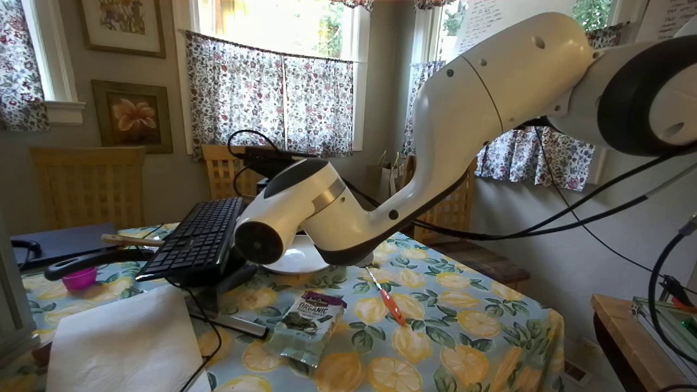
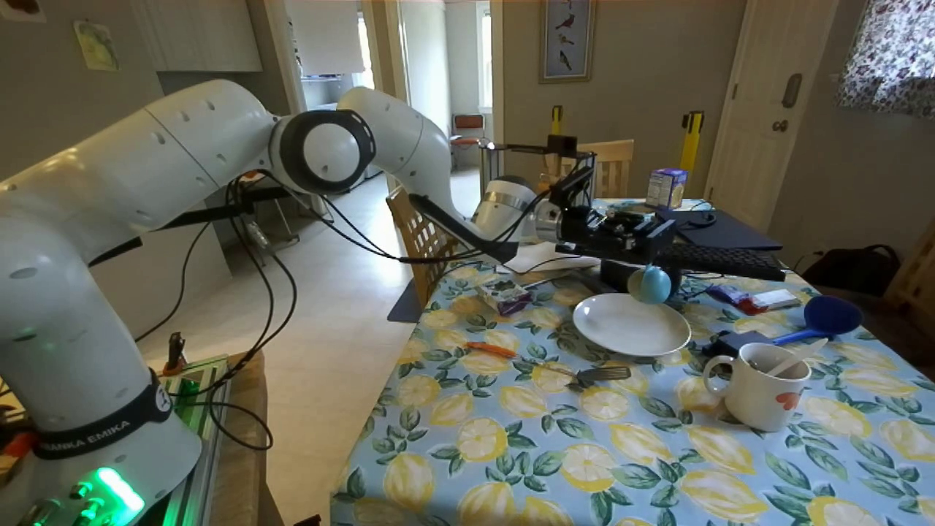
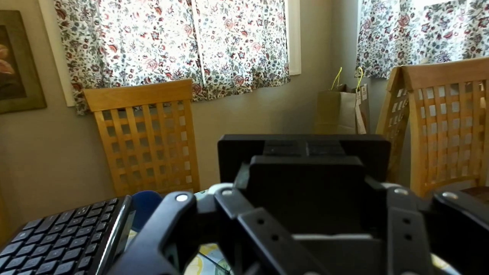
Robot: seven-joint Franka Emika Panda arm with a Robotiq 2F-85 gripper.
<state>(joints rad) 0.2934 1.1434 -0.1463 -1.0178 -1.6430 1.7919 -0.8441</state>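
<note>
In the wrist view the edge cuts off the keyboard (image 3: 61, 236) left of the gripper (image 3: 307, 175). In an exterior view the arm (image 1: 340, 226) hides the gripper. Whether the gripper touches the blue thing (image 2: 652, 284) below is too small to tell

- You have one round light-blue object (image 2: 654, 284)
- one plate (image 2: 632, 332)
- one keyboard (image 1: 190, 242)
- one mug (image 2: 760, 398)
- one orange-handled spatula (image 1: 392, 306)
- one packet labelled ORGANIC (image 1: 309, 326)
- two flower pictures (image 1: 133, 117)
</note>
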